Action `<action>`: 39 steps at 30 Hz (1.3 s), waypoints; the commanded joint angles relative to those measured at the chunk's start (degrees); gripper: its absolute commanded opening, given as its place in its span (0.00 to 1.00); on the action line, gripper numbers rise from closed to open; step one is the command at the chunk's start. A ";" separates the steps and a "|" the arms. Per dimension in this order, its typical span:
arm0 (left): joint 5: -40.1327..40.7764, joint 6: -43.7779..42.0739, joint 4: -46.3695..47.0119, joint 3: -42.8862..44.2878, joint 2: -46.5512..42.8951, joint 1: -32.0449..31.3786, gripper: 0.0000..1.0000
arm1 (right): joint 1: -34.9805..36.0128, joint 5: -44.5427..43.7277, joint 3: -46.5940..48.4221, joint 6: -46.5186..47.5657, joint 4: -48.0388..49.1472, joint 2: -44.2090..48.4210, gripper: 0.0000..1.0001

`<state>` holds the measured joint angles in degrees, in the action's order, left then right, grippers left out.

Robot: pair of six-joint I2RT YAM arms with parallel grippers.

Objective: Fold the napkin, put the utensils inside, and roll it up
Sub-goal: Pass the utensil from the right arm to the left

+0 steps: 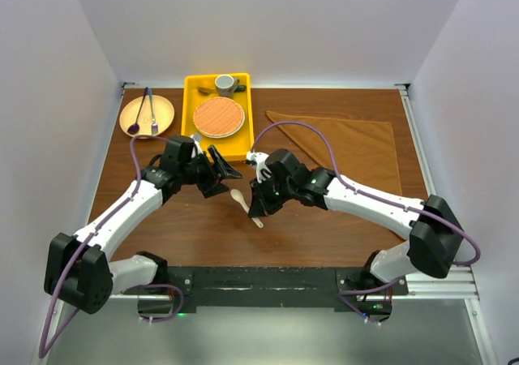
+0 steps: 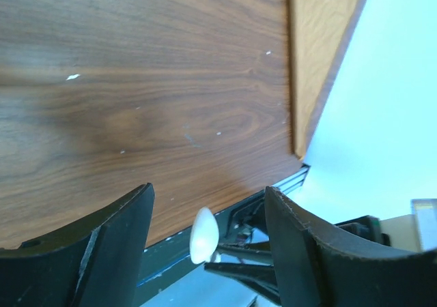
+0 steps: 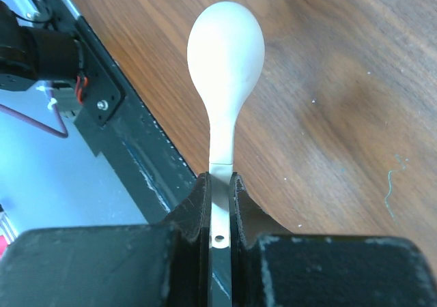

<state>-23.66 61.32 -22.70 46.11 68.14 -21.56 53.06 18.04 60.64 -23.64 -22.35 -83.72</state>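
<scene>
Yellow tray [image 1: 187, 118] with mat [image 1: 218, 116], cup [image 1: 225, 83]; right end effector [image 3: 220, 181] tight on spoon [image 3: 225, 48], left [image 2: 208, 194] apart.

**Where your three cameras look**

Your top view sits high behind the robot and looks down and forward over the whole table [image 1: 324, 227], far enough back to take in its full width. Your left wrist view looks out past the left gripper [image 2: 208, 189], close and tilted over the tabletop, toward what looks like the napkin [image 2: 321, 48], with pale wall beyond. Your right wrist view is nearer still, aimed along the right gripper [image 3: 218, 177] down at the wood and the black front rail [image 3: 130, 150]. All three share the spoon [image 3: 225, 54]: mid-table from above, full length in the right view, only its bowl low in the left.
</scene>
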 commanded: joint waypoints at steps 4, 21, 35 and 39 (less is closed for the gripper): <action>-3.23 5.38 8.10 -0.76 -1.25 -2.60 0.68 | -0.32 0.42 -0.88 -2.91 3.10 3.57 0.00; -5.95 8.47 13.98 -4.97 -4.25 -4.10 0.24 | -1.03 1.38 -1.32 -1.41 2.84 4.97 0.00; -25.63 -2.78 37.17 -4.36 -2.04 -3.84 0.00 | -8.22 17.80 1.15 2.98 -6.13 12.07 0.70; -32.06 -3.57 44.76 -4.45 -4.41 -3.84 0.00 | -10.43 23.43 1.67 6.05 -7.97 14.46 0.76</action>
<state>-45.69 61.04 8.99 41.32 66.28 -25.52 44.31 31.73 60.20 -21.30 -27.97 -72.88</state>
